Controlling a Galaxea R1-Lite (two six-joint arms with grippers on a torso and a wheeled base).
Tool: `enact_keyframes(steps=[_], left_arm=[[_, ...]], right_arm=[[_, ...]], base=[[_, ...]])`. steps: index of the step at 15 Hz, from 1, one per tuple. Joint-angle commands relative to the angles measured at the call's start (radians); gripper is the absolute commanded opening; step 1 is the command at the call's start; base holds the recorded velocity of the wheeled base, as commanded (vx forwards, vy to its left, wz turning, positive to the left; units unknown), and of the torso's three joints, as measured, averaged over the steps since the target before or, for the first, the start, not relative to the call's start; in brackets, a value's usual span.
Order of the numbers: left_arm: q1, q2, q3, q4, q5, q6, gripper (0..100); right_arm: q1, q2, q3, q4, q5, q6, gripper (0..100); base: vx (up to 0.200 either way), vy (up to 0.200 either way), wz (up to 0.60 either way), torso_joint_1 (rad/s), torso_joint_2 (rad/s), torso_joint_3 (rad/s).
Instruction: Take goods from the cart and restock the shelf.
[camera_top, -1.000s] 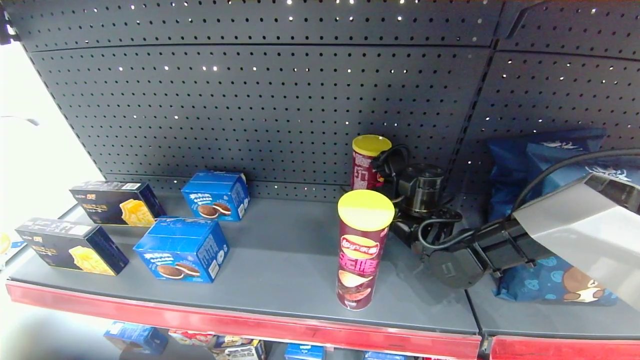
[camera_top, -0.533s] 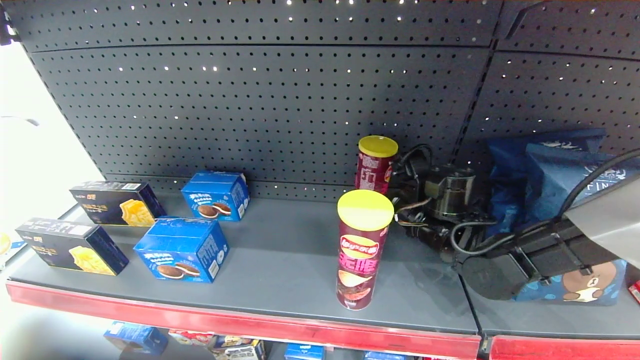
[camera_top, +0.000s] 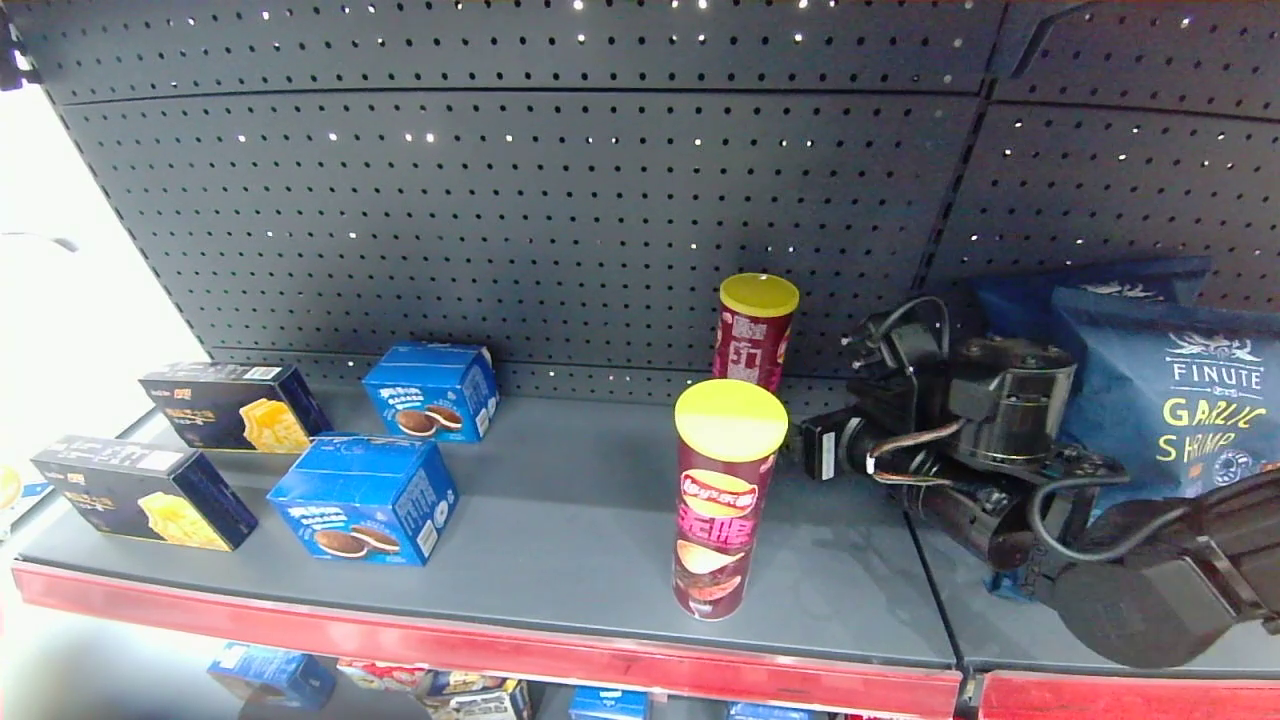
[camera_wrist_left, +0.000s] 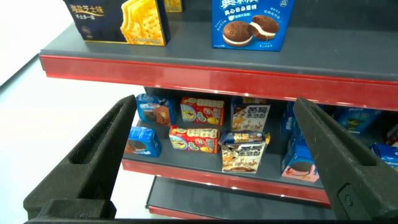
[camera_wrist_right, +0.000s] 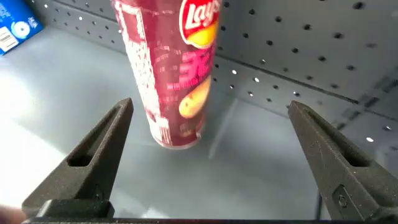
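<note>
Front can (camera_top: 728, 495) and back can (camera_top: 757, 330) are on the shelf (camera_top: 560, 520), my right gripper (camera_wrist_right: 210, 107) and left gripper (camera_wrist_left: 214, 102) hang wide open, empty, so I figure more restocking's left.

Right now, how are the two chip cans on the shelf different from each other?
The front chip can stands near the front edge of the shelf, while the back chip can stands close to the pegboard wall. The front chip can shows its chip picture in the head view; the back chip can shows a side with white print. Both stand upright, and both are dark red with yellow lids.
</note>
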Motion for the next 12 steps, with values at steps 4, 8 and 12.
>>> enact_keyframes(steps=[4,8,12], left_arm=[[0.0,0.001,0.0,0.0,0.001,0.0,100],[0.0,0.001,0.0,0.0,0.001,0.0,100],[0.0,0.001,0.0,0.0,0.001,0.0,100]], right_arm=[[-0.036,-0.047,0.049,0.038,-0.023,-0.019,100],[-0.065,0.068,-0.045,0.037,-0.127,-0.002,100],[-0.099,0.173,-0.158,0.038,-0.15,0.01,100]], base=[[0.0,0.0,0.0,0.0,0.0,0.0],[0.0,0.0,0.0,0.0,0.0,0.0],[0.0,0.0,0.0,0.0,0.0,0.0]])
